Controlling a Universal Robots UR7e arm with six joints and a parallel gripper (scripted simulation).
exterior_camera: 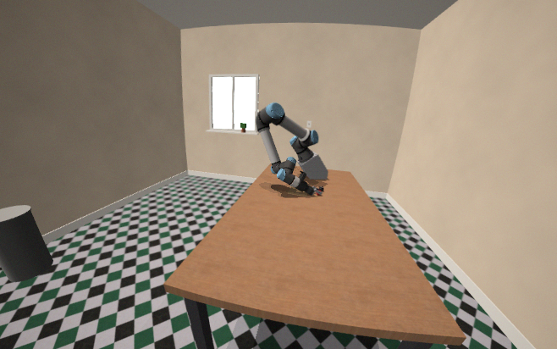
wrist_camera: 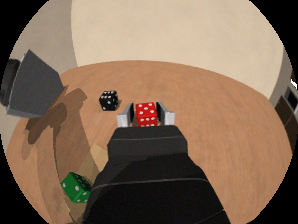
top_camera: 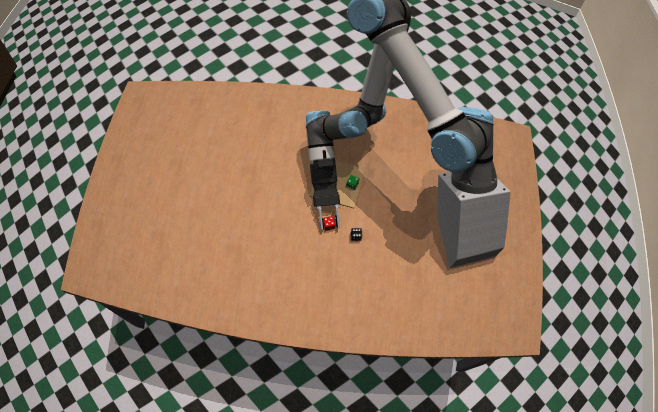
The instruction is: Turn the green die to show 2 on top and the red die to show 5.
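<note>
My gripper (top_camera: 329,225) (exterior_camera: 320,191) (wrist_camera: 145,108) is low over the table and open, tilted, with its fingers on either side of the red die (top_camera: 328,222) (wrist_camera: 146,108). In the wrist view gaps show between the die and both fingers. The red die stands off the mat, with 5 on top and 6 towards the wrist camera. The green die (top_camera: 352,182) (wrist_camera: 76,188) lies on the pale yellow mat (top_camera: 346,200) (wrist_camera: 94,159), behind the gripper; its top number is hard to read. The gripper and arm hide part of the mat.
The black die (top_camera: 356,234) (wrist_camera: 108,101) stands on the table (top_camera: 215,225) (exterior_camera: 313,254) off the mat, a short way to the robot-base side of the red die, with 6 on top. The grey base block (top_camera: 475,225) (wrist_camera: 37,87) stands farther along that side.
</note>
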